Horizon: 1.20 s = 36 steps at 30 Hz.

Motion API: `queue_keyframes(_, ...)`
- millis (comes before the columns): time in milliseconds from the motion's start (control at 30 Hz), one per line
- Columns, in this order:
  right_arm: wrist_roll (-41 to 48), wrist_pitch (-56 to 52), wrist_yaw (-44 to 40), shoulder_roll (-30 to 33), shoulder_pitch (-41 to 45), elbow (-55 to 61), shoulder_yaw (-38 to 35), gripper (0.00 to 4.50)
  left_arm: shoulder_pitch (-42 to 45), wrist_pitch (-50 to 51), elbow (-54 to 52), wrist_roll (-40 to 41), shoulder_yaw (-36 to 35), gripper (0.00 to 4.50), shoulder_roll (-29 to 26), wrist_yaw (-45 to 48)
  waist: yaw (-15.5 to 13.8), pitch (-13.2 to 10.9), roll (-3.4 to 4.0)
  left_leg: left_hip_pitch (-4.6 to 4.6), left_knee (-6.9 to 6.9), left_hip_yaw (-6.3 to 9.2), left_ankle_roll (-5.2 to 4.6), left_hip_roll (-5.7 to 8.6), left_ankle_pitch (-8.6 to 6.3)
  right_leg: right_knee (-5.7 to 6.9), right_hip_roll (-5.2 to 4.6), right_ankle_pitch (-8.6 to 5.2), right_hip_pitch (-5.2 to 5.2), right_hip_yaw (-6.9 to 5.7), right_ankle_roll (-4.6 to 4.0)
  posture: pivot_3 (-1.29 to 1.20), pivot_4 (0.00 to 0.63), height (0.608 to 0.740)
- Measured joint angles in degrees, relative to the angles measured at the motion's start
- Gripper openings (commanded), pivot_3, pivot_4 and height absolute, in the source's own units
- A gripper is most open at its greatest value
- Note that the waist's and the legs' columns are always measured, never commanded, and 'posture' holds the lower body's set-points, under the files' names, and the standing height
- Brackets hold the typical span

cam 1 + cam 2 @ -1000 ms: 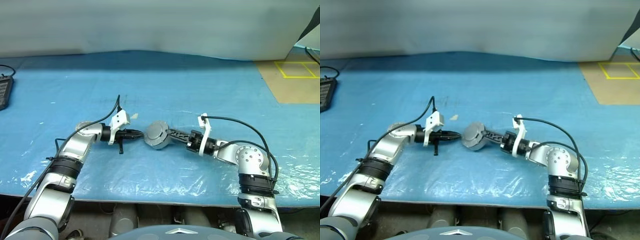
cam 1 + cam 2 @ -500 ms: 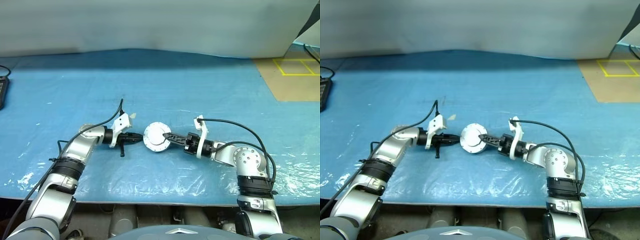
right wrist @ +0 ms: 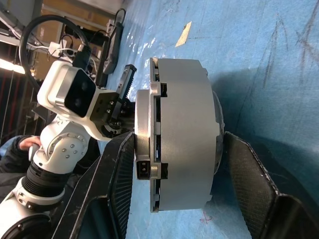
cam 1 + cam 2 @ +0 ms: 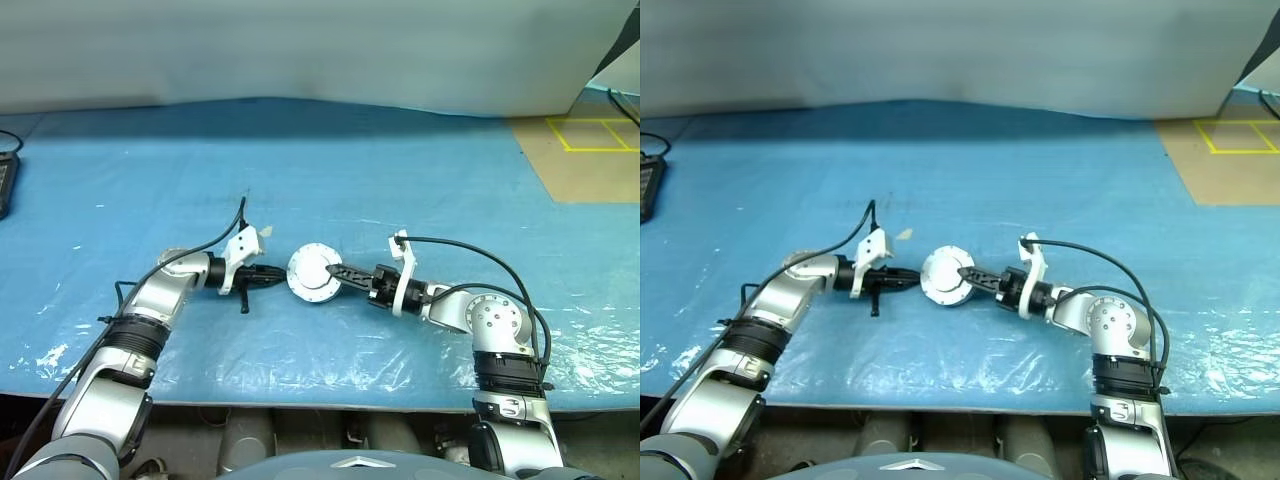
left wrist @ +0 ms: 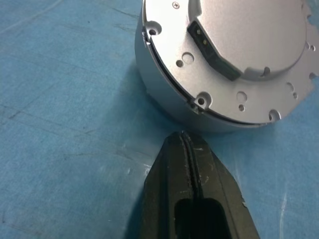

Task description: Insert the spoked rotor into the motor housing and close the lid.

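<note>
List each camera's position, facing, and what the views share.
Head stereo eyes: look forward and down at the blue table, both arms and the closed motor housing.
Left wrist: looks along the shut left end effector at the housing.
Right wrist: right end effector straddles the housing.
Shared: the housing.

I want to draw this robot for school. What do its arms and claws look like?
Both arms are shiny silver metal tubes with black ribbed rings at the joints. Each wrist has a small white camera block with a thin black cable looping back along the arm. The left claw and right claw each have two slim black pointed fingers.
</note>
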<state>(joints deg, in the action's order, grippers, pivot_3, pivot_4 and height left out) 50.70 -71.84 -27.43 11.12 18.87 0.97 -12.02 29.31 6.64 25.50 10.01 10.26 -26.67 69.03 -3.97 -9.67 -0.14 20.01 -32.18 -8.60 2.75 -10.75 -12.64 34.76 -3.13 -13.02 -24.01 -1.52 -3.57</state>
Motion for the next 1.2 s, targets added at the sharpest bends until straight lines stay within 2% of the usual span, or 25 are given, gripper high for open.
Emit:
queue_keyframes(100,-0.04,0.19,0.00,0.07,0.00,0.00,0.02,2.43,2.02,0.34,0.80,1.74,-2.29,0.00,1.02,-1.17,-0.04,0.00,0.00,0.00,-0.02,0.01,0.00,-0.01,0.01,0.02,0.00,0.00,0.00,-0.01,-0.01,0.00,0.150,0.740)
queue_keyframes(233,-0.05,0.26,-0.26,0.15,-0.04,0.00,0.46,2.43,4.06,0.98,-0.07,3.32,-3.93,0.86,1.03,-0.78,0.05,0.00,0.00,-0.01,-0.02,0.01,0.01,0.02,0.01,0.02,0.00,0.02,0.00,0.02,0.02,0.00,0.150,0.740)
queue_keyframes(800,-0.21,0.95,-0.23,0.34,-0.14,0.00,0.47,2.43,1.37,4.37,-3.74,3.94,-2.99,0.86,1.02,0.76,-0.06,0.00,0.00,-0.02,-0.03,0.01,0.00,0.02,0.02,0.05,-0.01,0.01,0.03,0.01,0.00,0.00,0.150,0.740)
queue_keyframes(1000,-0.49,1.81,0.17,0.26,-0.13,-0.16,0.81,2.43,3.30,0.24,-0.02,2.55,-4.39,0.86,2.05,-4.95,-0.06,0.00,0.00,-0.02,-0.06,0.01,0.00,0.02,0.03,0.08,-0.01,0.02,0.04,0.01,0.01,0.00,0.150,0.740)
queue_keyframes(1133,-0.80,3.06,-0.27,0.50,-0.06,-0.47,1.69,2.43,3.77,-0.66,1.51,2.39,-5.02,0.86,2.00,-5.60,-0.05,0.00,0.00,-0.02,-0.06,0.01,0.00,0.03,0.04,0.06,0.00,0.07,0.03,0.00,0.08,0.00,0.150,0.740)
queue_keyframes(1200,-1.03,3.64,-0.76,1.05,-0.06,-0.47,2.21,3.16,3.75,-0.79,1.59,2.39,-5.01,0.90,2.00,-5.54,-0.06,0.00,0.00,-0.02,-0.06,0.01,0.00,0.02,0.04,0.07,-0.01,0.08,0.03,0.00,0.10,0.00,0.150,0.740)
